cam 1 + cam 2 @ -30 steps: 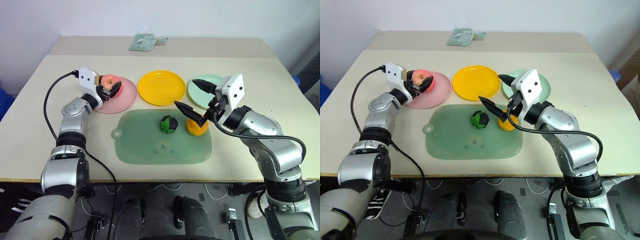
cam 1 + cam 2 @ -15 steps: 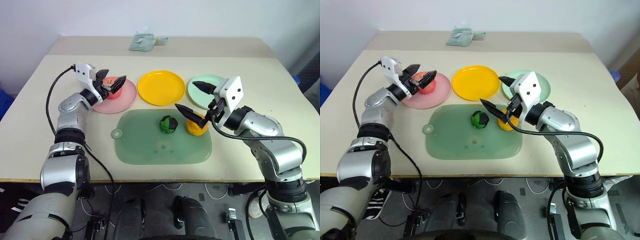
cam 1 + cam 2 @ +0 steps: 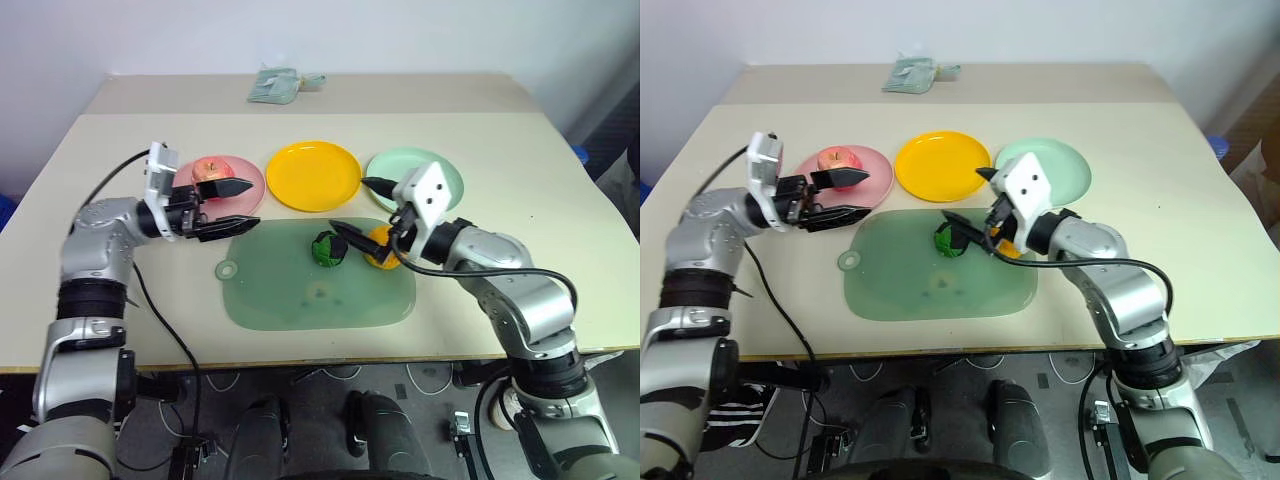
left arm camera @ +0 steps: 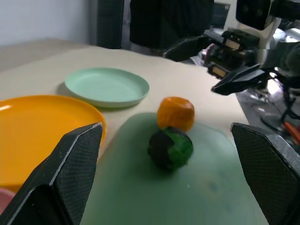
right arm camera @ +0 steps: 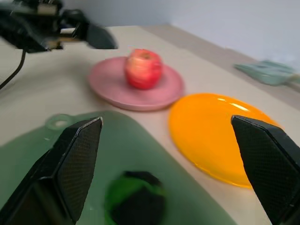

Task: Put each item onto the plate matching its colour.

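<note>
While the red-pink toy apple [image 3: 210,169] sits on the round pink plastic plate [image 3: 243,182], the lumpy green-and-black ball [image 3: 329,248] and orange round fruit [image 3: 380,245] lie on the translucent green mat [image 3: 300,295]. Beside the apple, the left end effector [image 3: 228,207] is released and empty; the right end effector [image 3: 362,207] gapes over the ball and fruit.

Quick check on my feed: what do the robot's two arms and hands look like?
Both arms are silver-grey metal with black joints. Each left hand and right hand has two pointed black fingers behind a white box-shaped wrist housing, and a black cable loops along each arm.
</note>
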Motion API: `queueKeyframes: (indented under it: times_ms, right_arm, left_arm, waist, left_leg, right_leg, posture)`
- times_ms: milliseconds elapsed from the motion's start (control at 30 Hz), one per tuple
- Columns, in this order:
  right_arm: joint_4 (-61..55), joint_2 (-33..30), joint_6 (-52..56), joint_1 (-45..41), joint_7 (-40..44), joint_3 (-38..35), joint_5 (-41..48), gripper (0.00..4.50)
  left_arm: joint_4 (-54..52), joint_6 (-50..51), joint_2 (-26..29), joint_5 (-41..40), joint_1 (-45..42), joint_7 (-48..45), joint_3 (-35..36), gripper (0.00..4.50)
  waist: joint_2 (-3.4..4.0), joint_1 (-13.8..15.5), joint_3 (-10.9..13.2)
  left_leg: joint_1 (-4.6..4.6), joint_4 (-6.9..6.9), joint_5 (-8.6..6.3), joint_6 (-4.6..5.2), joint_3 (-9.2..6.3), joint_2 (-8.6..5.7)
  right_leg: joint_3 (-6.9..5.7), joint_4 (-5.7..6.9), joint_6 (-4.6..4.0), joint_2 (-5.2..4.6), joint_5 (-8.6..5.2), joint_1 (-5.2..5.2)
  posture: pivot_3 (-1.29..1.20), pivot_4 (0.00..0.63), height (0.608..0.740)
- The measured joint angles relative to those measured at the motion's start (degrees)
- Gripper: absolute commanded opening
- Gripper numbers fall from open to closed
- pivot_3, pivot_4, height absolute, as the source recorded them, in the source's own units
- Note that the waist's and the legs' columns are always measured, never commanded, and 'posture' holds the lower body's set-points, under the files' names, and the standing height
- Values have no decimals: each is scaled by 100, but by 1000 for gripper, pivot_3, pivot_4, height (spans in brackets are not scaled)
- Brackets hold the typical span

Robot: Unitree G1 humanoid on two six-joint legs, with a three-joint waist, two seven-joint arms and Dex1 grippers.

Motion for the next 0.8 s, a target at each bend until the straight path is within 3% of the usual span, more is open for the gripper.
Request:
queueKeyframes:
  times_ms: [233, 800]
  right_arm:
    - [574, 145, 428, -360, -155, 645, -411, 4500]
    - [986, 264, 976, -378, 63, 672, -511, 4500]
  left_arm:
    - [-566, 261, 105, -226, 529, -18, 62, 4460]
    - [-1125, 441, 174, -579, 1035, 124, 293, 4460]
  waist:
    - [-2, 28, -1]
    - [-1, 7, -1]
  left_leg:
    - [-2, 3, 0, 0, 0, -2]
    - [-2, 0, 0, 0, 1, -1]
  right_leg:
    - [0, -1, -16, -5, -9, 1]
    - [0, -1, -2, -3, -1, -2]
  posture:
    - [0, 150, 740]
    - [0, 150, 740]
